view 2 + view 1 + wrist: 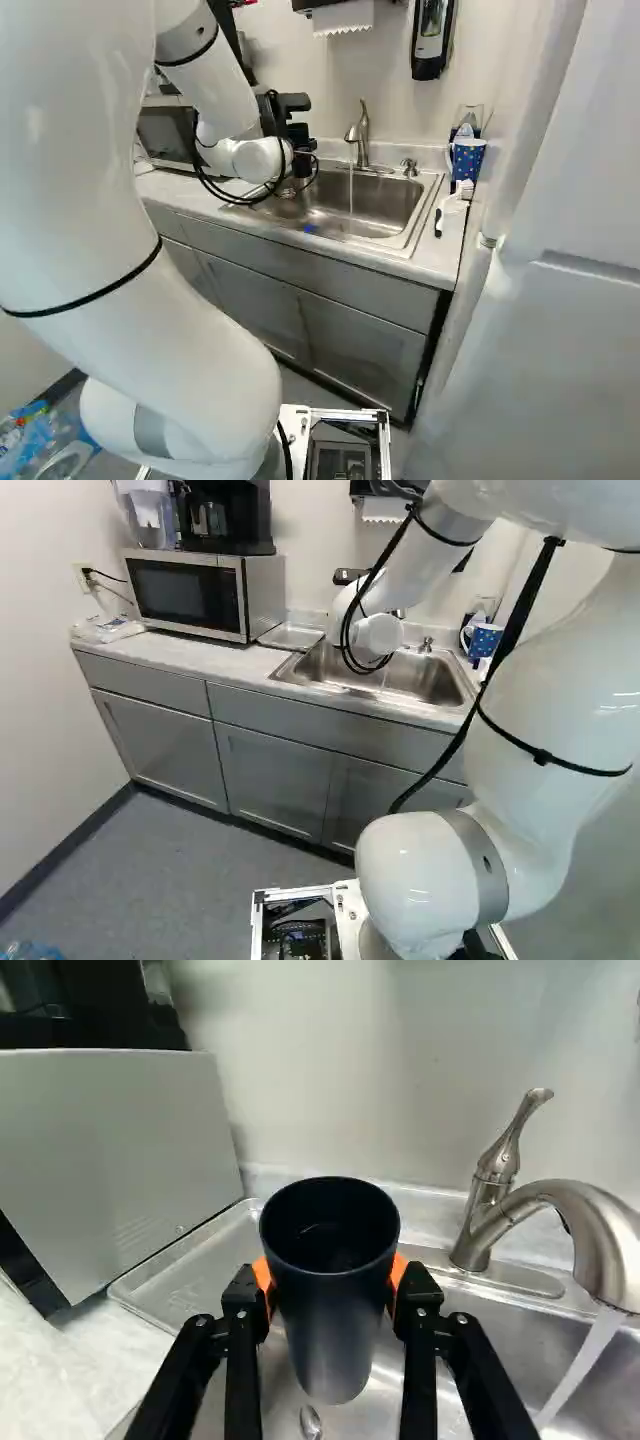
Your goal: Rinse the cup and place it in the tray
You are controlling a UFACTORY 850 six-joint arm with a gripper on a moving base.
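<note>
My gripper [300, 140] is over the sink's left part in the right base view, partly hidden by the arm. In the wrist view the gripper [331, 1285] is shut on a dark cup [335, 1315], an orange pad pressing each side. The cup stands roughly upright, its open mouth showing. The shallow metal tray [185, 1272] lies between the microwave and the sink, and also shows in the left base view as a tray [292, 636]. Water runs from the faucet [590, 1225] into the sink [385, 210], beside the cup and apart from it.
The microwave [190, 592] stands beyond the tray, with a coffee maker on top. A metal spoon-like thing [311, 1422] shows below the cup. A blue piece [310, 228] is in the sink. Right of the sink are a blue patterned mug [467, 158] and a white brush [455, 200].
</note>
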